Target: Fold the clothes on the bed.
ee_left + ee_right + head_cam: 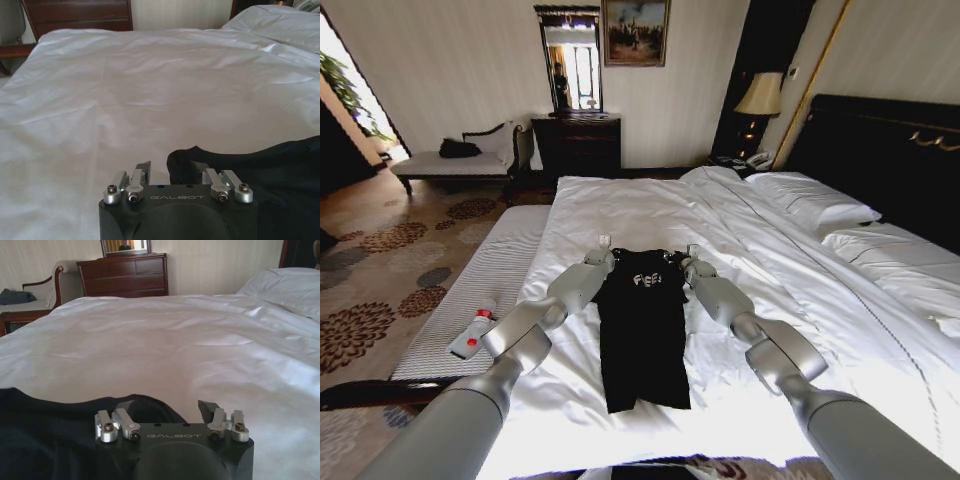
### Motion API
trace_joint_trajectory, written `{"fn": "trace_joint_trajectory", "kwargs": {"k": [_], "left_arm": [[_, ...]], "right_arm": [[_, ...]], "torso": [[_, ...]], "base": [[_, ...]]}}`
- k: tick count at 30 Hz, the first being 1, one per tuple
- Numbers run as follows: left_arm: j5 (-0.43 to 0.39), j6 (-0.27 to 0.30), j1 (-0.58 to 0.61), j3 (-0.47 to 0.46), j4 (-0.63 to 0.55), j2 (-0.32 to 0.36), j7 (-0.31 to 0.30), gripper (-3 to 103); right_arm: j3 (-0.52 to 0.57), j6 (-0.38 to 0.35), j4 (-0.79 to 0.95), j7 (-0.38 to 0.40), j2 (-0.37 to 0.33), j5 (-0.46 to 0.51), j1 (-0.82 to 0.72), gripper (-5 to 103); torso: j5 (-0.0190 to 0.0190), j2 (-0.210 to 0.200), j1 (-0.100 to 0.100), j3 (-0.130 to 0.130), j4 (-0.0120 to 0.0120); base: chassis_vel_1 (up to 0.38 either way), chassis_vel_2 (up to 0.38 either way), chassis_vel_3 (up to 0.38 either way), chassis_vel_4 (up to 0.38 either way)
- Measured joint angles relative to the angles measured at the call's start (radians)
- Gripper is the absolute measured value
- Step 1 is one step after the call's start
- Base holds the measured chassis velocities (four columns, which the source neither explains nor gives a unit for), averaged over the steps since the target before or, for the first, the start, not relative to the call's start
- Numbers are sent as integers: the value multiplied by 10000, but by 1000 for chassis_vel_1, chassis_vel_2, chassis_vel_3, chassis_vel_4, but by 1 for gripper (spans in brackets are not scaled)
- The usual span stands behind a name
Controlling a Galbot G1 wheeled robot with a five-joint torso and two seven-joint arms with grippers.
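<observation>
Left end effector (pixel 172 172) and right end effector (pixel 167 410) spread wide, straddling soft black T-shirt (pixel 642 330) corners on smooth white bed (pixel 650 215)

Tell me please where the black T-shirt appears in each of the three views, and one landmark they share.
Head view: black T-shirt lies mid-frame on the white bed, between both arms.
Left wrist view: lower right, by the left gripper.
Right wrist view: lower left, by the right gripper.
Shared landmark: dark wooden dresser.
</observation>
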Motion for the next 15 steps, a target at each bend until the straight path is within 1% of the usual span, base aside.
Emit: {"fn": "trace_joint_trajectory", "kwargs": {"k": [1, 2, 3, 4, 6, 7, 8, 10, 11, 12, 13, 14, 15], "left_arm": [[84, -31, 17, 0, -88, 52, -69, 56], [84, -31, 17, 0, -88, 52, -69, 56], [162, -80, 28, -4, -186, 125, -171, 61], [201, -127, 39, -26, -320, 217, -305, 61], [157, -191, 93, -99, -816, 504, -710, 72], [157, -191, 93, -99, -816, 504, -710, 72], [47, -205, 138, -107, -1142, 692, -888, 77], [-388, -206, 305, -70, -2180, 1314, -1274, 88], [-618, -214, 442, -22, -2818, 1727, -1464, 88], [-618, -214, 442, -22, -2818, 1727, -1464, 88], [-914, -218, 668, 26, -3725, 2354, -1717, 93], [-1147, -224, 893, 40, -4544, 2869, -1925, 97], [-1450, -226, 1189, 45, -5546, 3467, -2206, 99]], "right_arm": [[-23, -11, 149, 96, -60, 45, -24, 73], [-23, -11, 149, 96, -60, 45, -24, 73], [-58, -36, 413, 222, -168, 127, -68, 79], [-100, -76, 711, 329, -295, 244, -117, 84], [-177, -210, 1517, 579, -729, 617, -288, 95], [-177, -210, 1517, 579, -729, 617, -288, 95], [-188, -273, 1929, 692, -993, 765, -391, 98], [-155, -394, 2731, 902, -1614, 992, -656, 100], [-87, -461, 3162, 1007, -1954, 1104, -831, 100], [-87, -461, 3162, 1007, -1954, 1104, -831, 100], [51, -559, 3702, 1173, -2364, 1248, -1077, 100], [204, -657, 4205, 1315, -2713, 1401, -1354, 100], [425, -771, 4876, 1484, -3132, 1603, -1770, 100]], "torso": [[0, -1, 0, 0, 0], [0, -1, 0, 0, 0], [0, -1, 0, 0, -1], [0, -1, 0, 0, -1], [0, -1, 0, 0, 1], [0, -1, 0, 0, 1], [0, -1, 1, 0, 2], [1, 0, 1, 0, -3], [0, 0, 0, -1, -6], [0, 0, 0, -1, -6], [-1, 0, 0, -1, -7], [-2, 0, 0, -1, -2], [1, 0, 0, -1, -1]], "base": [[0, 0, 0, 0], [0, 0, 0, 0], [0, 0, 0, 0], [0, 0, 0, 0], [0, 0, 0, 0], [0, 0, 0, 0], [0, 0, 0, 0], [0, 0, 0, 0], [0, 0, 0, 0], [0, 0, 0, 0], [0, 0, 0, 0], [0, 0, 0, 0], [0, 0, 0, 0]]}}
